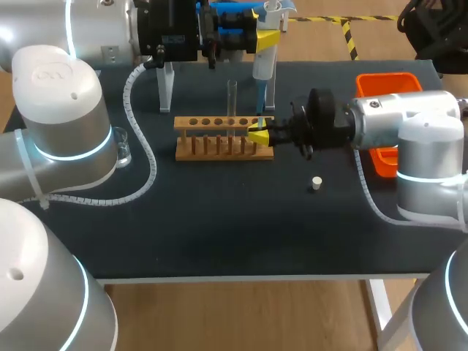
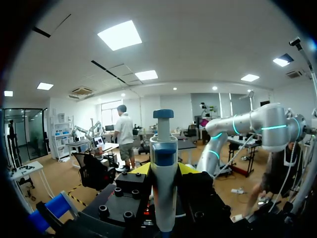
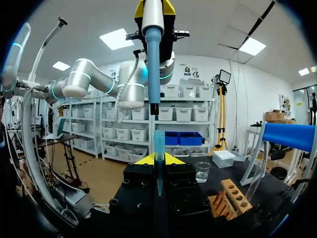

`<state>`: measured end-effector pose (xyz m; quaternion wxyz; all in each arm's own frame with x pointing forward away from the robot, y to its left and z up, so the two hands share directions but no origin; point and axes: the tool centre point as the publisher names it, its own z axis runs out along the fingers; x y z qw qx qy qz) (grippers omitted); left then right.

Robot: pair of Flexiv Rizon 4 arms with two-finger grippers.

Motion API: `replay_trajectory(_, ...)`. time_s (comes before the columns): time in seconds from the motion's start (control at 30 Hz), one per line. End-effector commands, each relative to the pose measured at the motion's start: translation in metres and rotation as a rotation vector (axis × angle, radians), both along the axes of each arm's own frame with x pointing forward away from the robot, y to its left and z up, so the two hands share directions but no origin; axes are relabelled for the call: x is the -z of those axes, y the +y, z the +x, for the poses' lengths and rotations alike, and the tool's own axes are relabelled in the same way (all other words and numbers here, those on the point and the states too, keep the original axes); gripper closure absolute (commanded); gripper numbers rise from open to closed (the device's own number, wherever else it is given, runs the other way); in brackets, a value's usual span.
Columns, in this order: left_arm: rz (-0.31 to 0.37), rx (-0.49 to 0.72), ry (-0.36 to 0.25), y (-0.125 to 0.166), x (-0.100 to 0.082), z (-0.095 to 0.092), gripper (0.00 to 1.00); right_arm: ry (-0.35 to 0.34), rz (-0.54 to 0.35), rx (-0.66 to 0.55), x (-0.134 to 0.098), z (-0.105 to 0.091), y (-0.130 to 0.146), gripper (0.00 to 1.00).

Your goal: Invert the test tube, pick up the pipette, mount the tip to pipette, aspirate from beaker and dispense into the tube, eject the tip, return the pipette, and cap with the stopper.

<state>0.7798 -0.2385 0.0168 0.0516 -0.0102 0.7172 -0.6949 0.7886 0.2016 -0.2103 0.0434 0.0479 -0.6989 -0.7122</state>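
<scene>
My left gripper [image 1: 265,36] is shut on the white and blue pipette [image 1: 264,60] and holds it upright above the rack's right end. In the left wrist view the pipette [image 2: 163,158] stands between the yellow fingertips [image 2: 141,169]. My right gripper [image 1: 257,134] is shut on a clear pipette tip [image 3: 158,158] and holds it upright just under the pipette's nozzle [image 3: 154,106], with a small gap between them. A test tube [image 1: 232,99] stands mouth up in the wooden rack [image 1: 223,139]. The small white stopper [image 1: 316,183] lies on the mat.
A glass beaker [image 1: 121,146] stands at the left near my left arm and shows beyond the right gripper as the beaker [image 3: 202,171]. An orange bin [image 1: 382,86] sits at the back right. A blue pipette stand [image 1: 167,88] stands behind the rack.
</scene>
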Motion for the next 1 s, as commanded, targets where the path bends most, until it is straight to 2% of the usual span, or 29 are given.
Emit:
replay_trajectory(0.03,0.002,0.004,0.001,0.0016,-0.0009,0.0003,1.00,0.000,0.002,-0.002,0.0013,0.0013,0.0034,1.00)
replay_trajectory(0.47,0.002,0.004,0.001,0.0016,-0.0009,0.0003,1.00,0.003,0.008,-0.007,0.0014,-0.0015,0.0097,1.00)
replay_trajectory(1.0,0.002,0.004,0.001,0.0016,-0.0009,0.0003,1.00,-0.003,0.012,0.003,-0.0034,-0.0026,0.0011,1.00)
